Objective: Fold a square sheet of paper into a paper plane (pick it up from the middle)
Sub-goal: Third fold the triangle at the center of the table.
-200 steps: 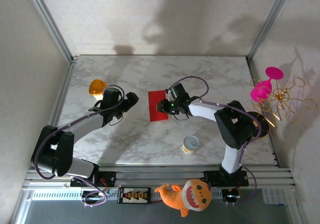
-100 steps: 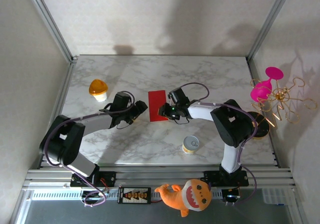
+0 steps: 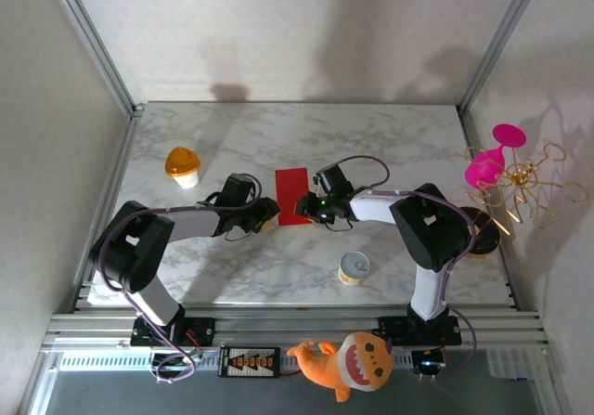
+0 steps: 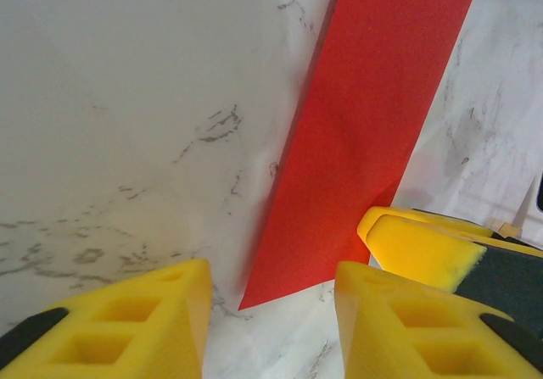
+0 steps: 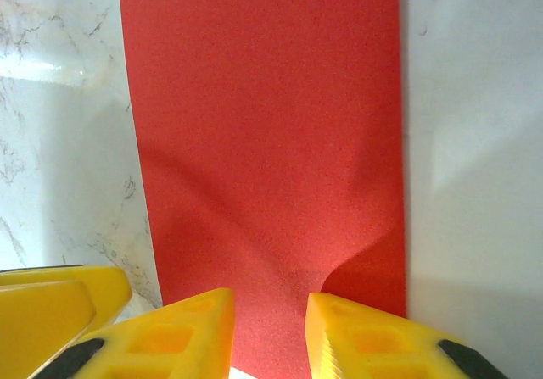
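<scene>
Currently on marble table (image 3: 390,136): red paper (image 3: 292,192), folded narrow, mid-table; right gripper (image 5: 267,332) pressing with parted fingers on its near edge, flat there; left gripper (image 4: 271,311) half-parted around near corner, grip uncertain; risk of tearing or skewed crease from opposing pulls.

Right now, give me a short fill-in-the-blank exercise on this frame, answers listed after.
1. The red paper lies flat on the ____ table.
2. The right gripper is pressed onto the paper's near ____.
3. The small yellow tin stands nearest the ____ arm's base.
4. The left gripper sits at the paper's near ____.

Missing words: marble; edge; right; corner
</scene>
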